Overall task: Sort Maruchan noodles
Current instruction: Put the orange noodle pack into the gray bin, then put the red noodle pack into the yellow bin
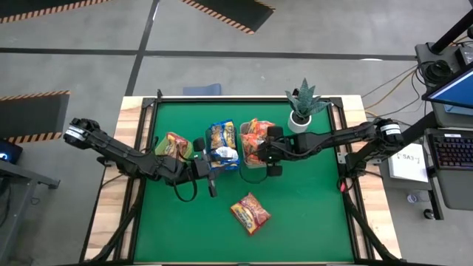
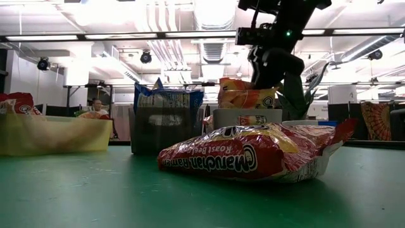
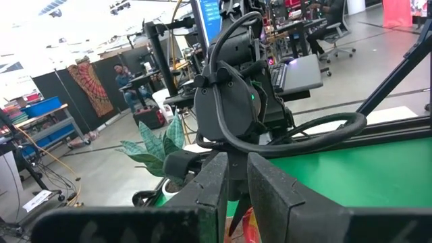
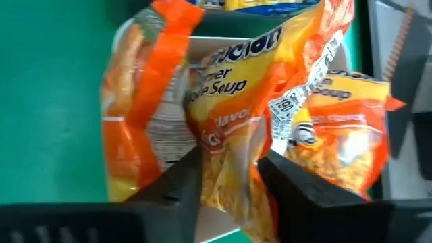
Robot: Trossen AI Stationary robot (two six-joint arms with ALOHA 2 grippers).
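A: While your right end effector (image 4: 229,179) hangs over the white bin (image 2: 247,116), its fingers straddle an orange packet (image 4: 229,101), partly open.
B: Left end effector (image 3: 234,196)?
A: Narrow, empty, beside the dark bin (image 1: 222,157). One red packet (image 1: 250,213) lies loose on your bench (image 1: 310,214).
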